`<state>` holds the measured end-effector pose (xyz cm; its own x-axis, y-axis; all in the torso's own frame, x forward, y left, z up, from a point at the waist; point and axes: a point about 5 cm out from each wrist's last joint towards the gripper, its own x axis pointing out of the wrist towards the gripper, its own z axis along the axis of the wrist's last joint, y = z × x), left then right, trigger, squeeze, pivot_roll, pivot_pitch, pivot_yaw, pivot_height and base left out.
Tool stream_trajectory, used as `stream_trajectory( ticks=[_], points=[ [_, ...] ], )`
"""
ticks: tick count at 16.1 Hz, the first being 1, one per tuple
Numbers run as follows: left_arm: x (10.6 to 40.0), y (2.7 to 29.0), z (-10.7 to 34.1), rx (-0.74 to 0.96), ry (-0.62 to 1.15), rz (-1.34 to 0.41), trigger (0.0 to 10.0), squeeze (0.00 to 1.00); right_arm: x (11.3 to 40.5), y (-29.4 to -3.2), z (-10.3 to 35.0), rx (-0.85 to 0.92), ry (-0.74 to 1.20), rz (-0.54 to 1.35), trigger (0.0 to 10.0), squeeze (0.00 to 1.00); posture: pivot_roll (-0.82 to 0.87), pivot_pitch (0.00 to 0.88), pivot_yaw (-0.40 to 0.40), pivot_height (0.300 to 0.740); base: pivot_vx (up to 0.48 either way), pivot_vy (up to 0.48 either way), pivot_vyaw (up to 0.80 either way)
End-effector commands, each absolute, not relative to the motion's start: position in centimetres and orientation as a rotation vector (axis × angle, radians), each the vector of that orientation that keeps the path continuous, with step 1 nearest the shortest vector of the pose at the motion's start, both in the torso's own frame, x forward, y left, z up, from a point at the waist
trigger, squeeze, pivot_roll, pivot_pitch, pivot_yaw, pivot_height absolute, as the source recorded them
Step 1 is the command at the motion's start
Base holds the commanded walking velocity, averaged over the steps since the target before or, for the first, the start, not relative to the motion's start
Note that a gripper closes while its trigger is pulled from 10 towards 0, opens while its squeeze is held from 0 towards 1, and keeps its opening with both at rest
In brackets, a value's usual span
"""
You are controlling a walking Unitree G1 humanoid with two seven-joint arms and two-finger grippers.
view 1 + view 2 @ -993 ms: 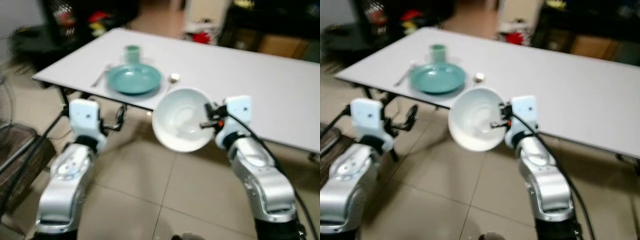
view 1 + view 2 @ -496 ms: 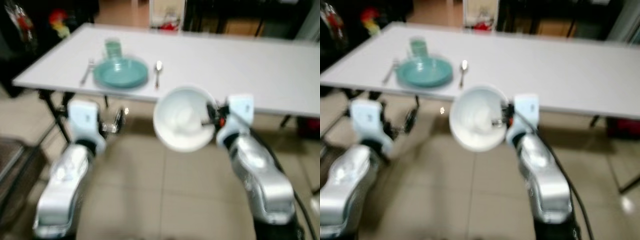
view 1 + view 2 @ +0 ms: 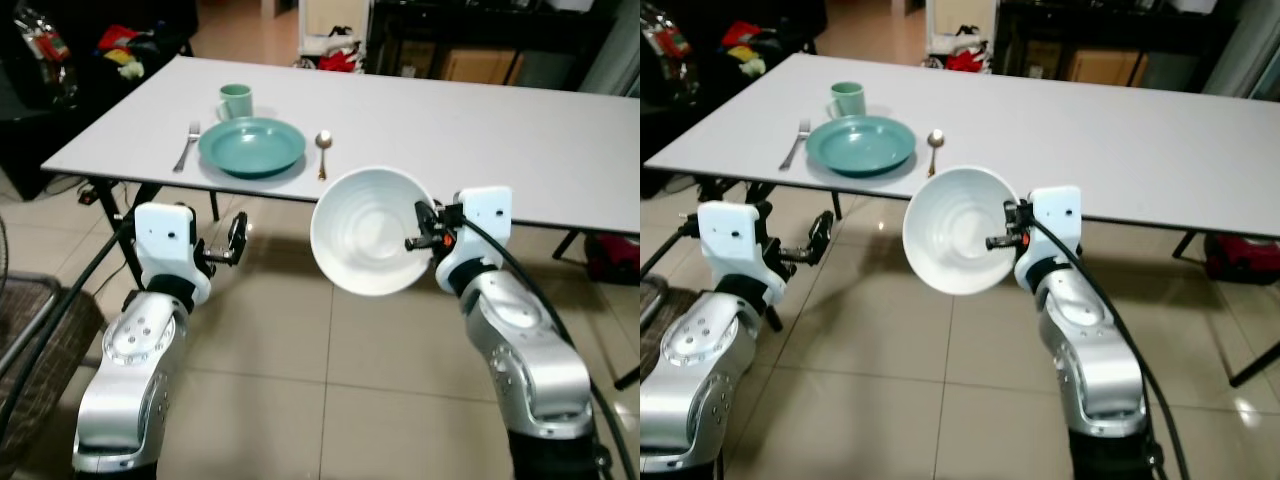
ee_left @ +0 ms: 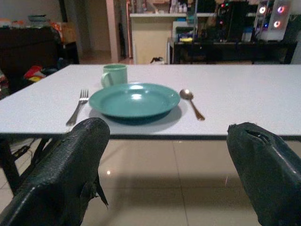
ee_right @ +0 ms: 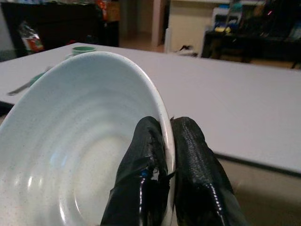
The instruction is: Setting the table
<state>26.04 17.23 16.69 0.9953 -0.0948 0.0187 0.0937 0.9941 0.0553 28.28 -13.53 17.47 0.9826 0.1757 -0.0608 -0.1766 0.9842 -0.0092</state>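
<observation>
Right gripper (image 5: 164, 155) pinching the rim of a white bowl (image 3: 368, 230), held tilted before the tabletop (image 3: 480, 130); left gripper (image 4: 164, 165) spread empty, with plate (image 3: 251, 146), cup (image 3: 236, 101), fork (image 3: 188, 146) and spoon (image 3: 323, 150) beyond it.

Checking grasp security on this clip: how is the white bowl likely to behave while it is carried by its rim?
The white bowl looks glazed and rigid, so probably slippery and breakable if dropped. The right tool pinches only its rim, bowl tilted on edge over the tiled floor, so it may pivot or slide.
</observation>
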Motion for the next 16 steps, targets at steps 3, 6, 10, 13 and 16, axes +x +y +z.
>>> stream_trajectory(
  ticks=[3, 6, 10, 13, 16],
  points=[
    [26.0, 17.1, 17.0, 0.048, -0.028, -0.097, 10.0, 0.0, 28.8, -13.5, 18.6, -0.043, 0.006, 0.173, 10.0, 0.0, 0.06, 0.0, -0.036, 0.74, 0.335, 0.0, 0.8],
    [26.0, 17.2, 17.0, 0.047, -0.031, -0.096, 10.0, 0.0, 28.8, -12.8, 18.6, -0.029, -0.002, 0.211, 10.0, 0.0, 0.06, 0.0, -0.042, 0.74, 0.336, 0.0, 0.27],
    [25.9, 17.3, 17.2, 0.05, -0.036, -0.098, 10.0, 0.0, 29.1, -12.9, 18.5, -0.038, -0.003, 0.208, 10.0, 0.0, 0.08, 0.0, -0.056, 0.74, 0.337, 0.0, 0.0],
    [25.8, 17.9, 17.3, 0.066, -0.032, -0.1, 10.0, 0.0, 29.2, -12.4, 18.8, -0.029, -0.02, 0.226, 10.0, 0.0, 0.09, 0.0, -0.04, 0.74, 0.336, 0.0, 0.0],
    [25.5, 18.3, 17.5, 0.069, -0.029, -0.114, 10.0, 0.0, 28.8, -12.2, 18.1, -0.016, -0.014, 0.212, 10.0, 0.0, 0.11, 0.0, -0.014, 0.74, 0.335, 0.0, 0.0]
  ],
)
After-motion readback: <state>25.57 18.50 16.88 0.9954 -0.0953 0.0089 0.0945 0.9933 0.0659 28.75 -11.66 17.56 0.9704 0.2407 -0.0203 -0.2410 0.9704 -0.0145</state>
